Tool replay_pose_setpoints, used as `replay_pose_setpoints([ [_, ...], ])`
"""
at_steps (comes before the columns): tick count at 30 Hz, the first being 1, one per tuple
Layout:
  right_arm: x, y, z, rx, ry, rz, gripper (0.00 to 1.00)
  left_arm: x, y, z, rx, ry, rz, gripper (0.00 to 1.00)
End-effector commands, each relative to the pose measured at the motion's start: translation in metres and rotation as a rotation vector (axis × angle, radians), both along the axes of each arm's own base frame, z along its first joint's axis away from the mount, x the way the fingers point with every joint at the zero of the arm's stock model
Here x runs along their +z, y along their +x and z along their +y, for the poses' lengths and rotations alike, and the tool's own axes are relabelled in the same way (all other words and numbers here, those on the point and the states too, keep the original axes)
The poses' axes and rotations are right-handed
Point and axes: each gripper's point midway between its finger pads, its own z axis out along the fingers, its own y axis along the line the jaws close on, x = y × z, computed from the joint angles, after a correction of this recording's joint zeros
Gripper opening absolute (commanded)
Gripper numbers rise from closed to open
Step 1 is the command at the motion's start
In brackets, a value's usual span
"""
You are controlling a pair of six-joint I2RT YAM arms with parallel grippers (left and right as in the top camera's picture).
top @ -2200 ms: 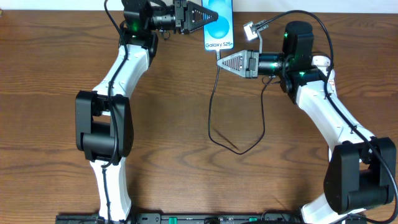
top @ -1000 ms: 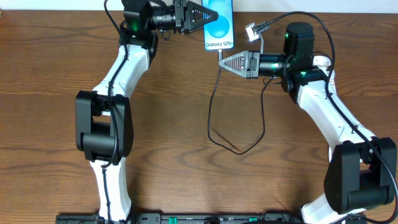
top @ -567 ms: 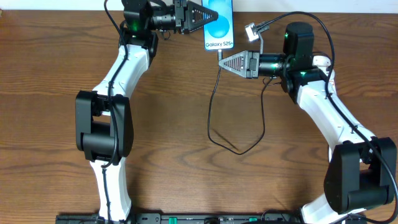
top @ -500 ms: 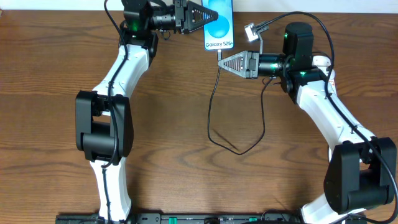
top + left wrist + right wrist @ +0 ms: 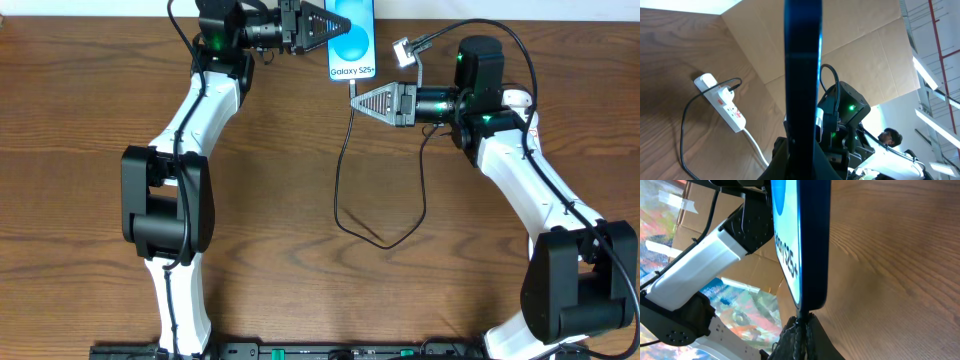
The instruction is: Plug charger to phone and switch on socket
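Note:
The phone (image 5: 358, 52), cyan screen reading "Galaxy S25+", is held above the table at the far edge by my left gripper (image 5: 346, 27), which is shut on its upper part. In the left wrist view the phone (image 5: 802, 70) shows edge-on between the jaws (image 5: 800, 157). My right gripper (image 5: 352, 99) is shut on the charger's black plug tip (image 5: 802, 316), which meets the phone's bottom edge (image 5: 812, 297). The charger cable (image 5: 339, 180) loops down over the table. The white socket (image 5: 724, 104) lies behind the right arm, with the black cable plugged into it.
In the overhead view only a white bit of the strip (image 5: 516, 99) shows beside the right arm. Its white cord (image 5: 756, 146) runs off toward the arm. Cardboard sheets stand at the table's sides. Brown wooden table (image 5: 90, 120) all round.
My right gripper is still at the phone's bottom edge with the plug. The left arm and the phone have not moved.

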Motion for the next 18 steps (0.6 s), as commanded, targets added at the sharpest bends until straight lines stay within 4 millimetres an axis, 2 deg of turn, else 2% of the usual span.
replay_pose_setpoints([
  [1, 0.0080, -0.0046, 0.0039, 0.037, 0.016, -0.026, 0.01, 0.0226, -0.0057, 0.0007, 0.009, -0.012, -0.069, 0.07],
  [18, 0.0099, -0.0071, 0.0033, 0.054, 0.025, -0.032, 0.01, 0.0226, -0.0056, 0.0007, 0.010, -0.012, -0.073, 0.07],
])
